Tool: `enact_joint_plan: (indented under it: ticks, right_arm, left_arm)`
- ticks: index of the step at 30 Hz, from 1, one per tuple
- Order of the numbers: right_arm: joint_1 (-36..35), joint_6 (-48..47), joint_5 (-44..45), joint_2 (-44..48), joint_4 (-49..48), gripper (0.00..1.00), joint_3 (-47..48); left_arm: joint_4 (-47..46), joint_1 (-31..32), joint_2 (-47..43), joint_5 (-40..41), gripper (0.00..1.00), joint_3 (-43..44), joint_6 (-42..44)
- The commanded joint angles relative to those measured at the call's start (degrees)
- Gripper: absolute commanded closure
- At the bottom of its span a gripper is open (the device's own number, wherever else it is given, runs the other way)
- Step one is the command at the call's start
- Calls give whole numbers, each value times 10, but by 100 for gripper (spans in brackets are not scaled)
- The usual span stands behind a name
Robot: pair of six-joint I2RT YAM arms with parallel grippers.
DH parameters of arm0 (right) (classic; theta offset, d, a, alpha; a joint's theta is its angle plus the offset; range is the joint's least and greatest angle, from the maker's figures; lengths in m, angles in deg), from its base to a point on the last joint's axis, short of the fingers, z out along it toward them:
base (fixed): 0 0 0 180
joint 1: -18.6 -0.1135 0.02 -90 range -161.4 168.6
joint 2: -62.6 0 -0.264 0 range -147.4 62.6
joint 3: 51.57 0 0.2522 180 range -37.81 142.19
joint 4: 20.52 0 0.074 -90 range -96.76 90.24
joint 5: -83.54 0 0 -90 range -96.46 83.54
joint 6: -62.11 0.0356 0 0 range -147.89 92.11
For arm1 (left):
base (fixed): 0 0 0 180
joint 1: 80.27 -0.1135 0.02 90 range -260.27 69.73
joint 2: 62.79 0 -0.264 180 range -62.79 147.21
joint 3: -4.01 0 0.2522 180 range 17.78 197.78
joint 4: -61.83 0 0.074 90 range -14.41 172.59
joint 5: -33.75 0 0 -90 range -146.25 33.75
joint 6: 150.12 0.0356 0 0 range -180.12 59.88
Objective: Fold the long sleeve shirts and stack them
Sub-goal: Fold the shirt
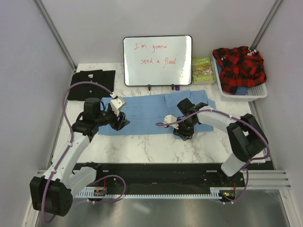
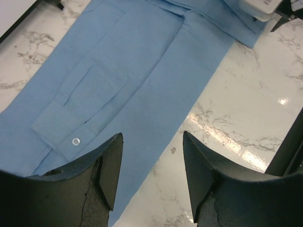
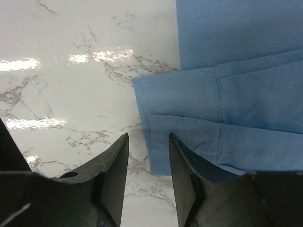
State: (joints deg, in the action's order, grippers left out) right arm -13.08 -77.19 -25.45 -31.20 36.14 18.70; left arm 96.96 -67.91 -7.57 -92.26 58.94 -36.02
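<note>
Shirt point(image 1: 147, 111), light blue, flat, long axis left-right; left gripper point(image 2: 151, 137), right gripper point(image 3: 148, 137): jaws apart, empty.

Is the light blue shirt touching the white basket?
Apart. The top view shows bare marble tabletop between the right edge of the light blue shirt and the white basket.

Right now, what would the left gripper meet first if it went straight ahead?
Probably the blue shirt, at its near edge where cloth ends on the table; the left gripper aims there, but depth is unclear.
</note>
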Motion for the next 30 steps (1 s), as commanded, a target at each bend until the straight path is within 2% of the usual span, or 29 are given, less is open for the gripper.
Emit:
enact_joint_plan:
  ticks: [1,4,6,7,9,10,15,17,22,26,30]
  right_arm:
    - [-10,1,25,-12,-34,53,-18]
    - [-13,4,33,-31,-43,55,-21]
    - [-14,5,37,-44,-44,61,-21]
    - [-14,6,39,-46,-47,69,-23]
    - [-15,10,44,-50,-48,76,-27]
    - [-14,11,44,-49,-48,84,-26]
    - [-13,24,45,-29,-34,100,-9]
    - [-13,35,30,-16,-11,100,17]
    - [-13,113,-70,17,46,100,106]
    - [-13,202,-137,-3,44,100,181]
    - [-14,298,-180,-38,-17,100,207]
  left_arm:
    - [13,-25,-5,-9,39,6,-22]
    - [14,-30,-6,-10,39,8,-17]
    - [15,-32,-8,-11,39,11,-14]
    - [15,-33,-8,-10,39,13,-12]
    - [17,-37,-8,-11,39,16,-8]
    - [20,-39,-8,-11,39,16,-5]
    - [21,-54,-3,-13,39,17,1]
    - [24,-64,1,-17,40,19,-4]
    - [34,-86,5,-20,40,25,-8]
    - [38,-100,16,18,40,30,-19]
    - [41,-119,28,41,40,42,-34]
